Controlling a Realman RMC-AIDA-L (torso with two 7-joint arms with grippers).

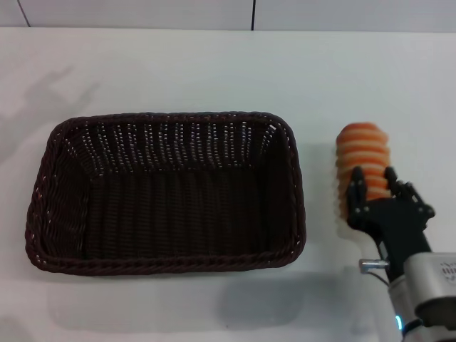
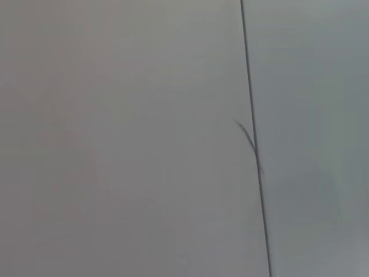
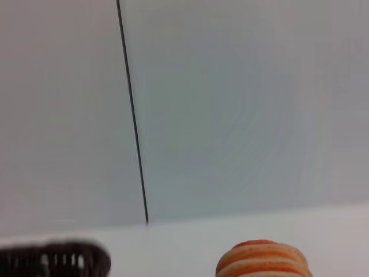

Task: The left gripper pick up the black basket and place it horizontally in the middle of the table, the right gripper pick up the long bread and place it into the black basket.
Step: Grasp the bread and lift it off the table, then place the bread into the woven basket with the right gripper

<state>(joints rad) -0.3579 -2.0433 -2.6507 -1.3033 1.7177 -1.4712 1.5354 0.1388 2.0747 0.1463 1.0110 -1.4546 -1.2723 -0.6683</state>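
Note:
The black basket (image 1: 167,192) lies lengthwise on the white table (image 1: 214,64), left of centre, open side up and with nothing inside. To its right, the orange-and-cream long bread (image 1: 362,153) points away from me. My right gripper (image 1: 372,178) comes in from the near right, its two fingers (image 1: 355,191) still parted over the bread's near end. In the right wrist view, the long bread's far end (image 3: 262,262) shows low down and a piece of the black basket's rim (image 3: 57,259) sits at the corner. The left gripper is out of view; its wrist camera sees only a wall.
A pale wall with dark vertical seams (image 1: 254,14) rises behind the table's far edge. Bare white tabletop lies between the basket's right rim and the bread, and all along the far side.

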